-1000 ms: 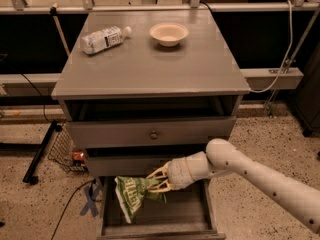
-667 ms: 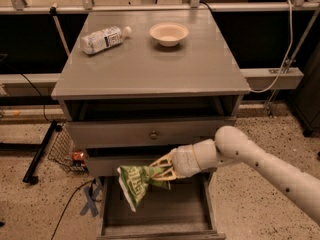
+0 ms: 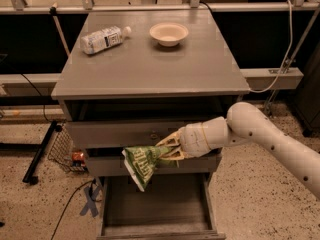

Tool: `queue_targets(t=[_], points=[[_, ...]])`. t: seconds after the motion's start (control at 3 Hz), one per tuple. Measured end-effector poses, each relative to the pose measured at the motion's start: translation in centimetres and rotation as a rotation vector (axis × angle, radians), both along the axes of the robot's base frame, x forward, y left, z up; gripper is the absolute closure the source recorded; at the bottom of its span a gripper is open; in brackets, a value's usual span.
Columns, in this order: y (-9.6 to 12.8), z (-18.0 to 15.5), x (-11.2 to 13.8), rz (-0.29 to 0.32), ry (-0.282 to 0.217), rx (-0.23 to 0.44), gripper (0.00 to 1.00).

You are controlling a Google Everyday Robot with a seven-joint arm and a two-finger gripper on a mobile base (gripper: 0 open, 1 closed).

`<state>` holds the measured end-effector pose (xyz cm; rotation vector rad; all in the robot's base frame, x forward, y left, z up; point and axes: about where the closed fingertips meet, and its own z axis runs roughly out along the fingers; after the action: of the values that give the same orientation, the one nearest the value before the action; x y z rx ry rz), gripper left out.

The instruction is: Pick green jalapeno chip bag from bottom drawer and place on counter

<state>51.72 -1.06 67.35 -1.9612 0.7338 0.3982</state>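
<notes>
Green jalapeno chip bag [image 3: 141, 163] is pinched at its upper end by the closed fingers of the gripper [image 3: 168, 147], and is held hanging in the air before the middle drawer [image 3: 104, 166], above the pulled-out bottom drawer [image 3: 108, 210]. Crumpled green foil is seen, tilted, with a dark band of white lettering. On the counter [image 3: 150, 71], a water bottle [image 3: 102, 38] is laid on its side near the back left corner, and a bowl [image 3: 169, 34] is set near the back edge.
</notes>
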Motion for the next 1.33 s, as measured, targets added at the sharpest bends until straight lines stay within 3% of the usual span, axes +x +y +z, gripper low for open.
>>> queue_targets(t=[0.33,0.67,1.33], points=[[0.0,0.0,0.0,0.000,0.000,0.000,1.00],[0.1,1.8,1.3,0.009,-0.053,-0.038,1.00],[-1.3,10.4,4.7,-0.016,-0.260,-0.233,1.00]])
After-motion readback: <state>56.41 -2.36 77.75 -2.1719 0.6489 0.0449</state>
